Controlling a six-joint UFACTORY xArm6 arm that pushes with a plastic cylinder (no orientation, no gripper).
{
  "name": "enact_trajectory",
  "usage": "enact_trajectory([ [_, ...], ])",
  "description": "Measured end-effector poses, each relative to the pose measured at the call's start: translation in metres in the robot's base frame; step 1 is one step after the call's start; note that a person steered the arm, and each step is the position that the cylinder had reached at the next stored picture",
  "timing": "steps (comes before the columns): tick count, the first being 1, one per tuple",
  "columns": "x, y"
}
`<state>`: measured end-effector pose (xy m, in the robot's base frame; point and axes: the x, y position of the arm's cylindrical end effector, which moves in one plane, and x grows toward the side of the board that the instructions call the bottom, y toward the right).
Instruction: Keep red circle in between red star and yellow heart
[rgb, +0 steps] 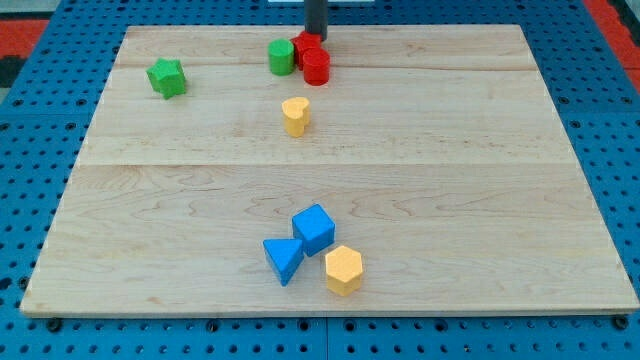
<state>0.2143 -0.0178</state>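
Note:
The red circle (317, 67) lies near the view's top centre. The red star (306, 47) touches it just above and to the left. The yellow heart (295, 115) lies below them, apart from the circle. My tip (316, 38) stands at the star's upper right edge, right behind it; the rod comes down from the view's top.
A green block (281, 57) touches the red star's left side. A green star (167, 77) lies at the upper left. A blue cube (314, 229), a blue triangle (284, 259) and a yellow hexagon (343, 270) cluster near the bottom centre. The wooden board (500, 200) rests on a blue pegboard.

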Motion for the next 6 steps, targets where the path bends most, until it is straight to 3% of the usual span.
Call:
enact_trajectory([
  [4,0.051,0.051],
  [6,0.077,0.016],
])
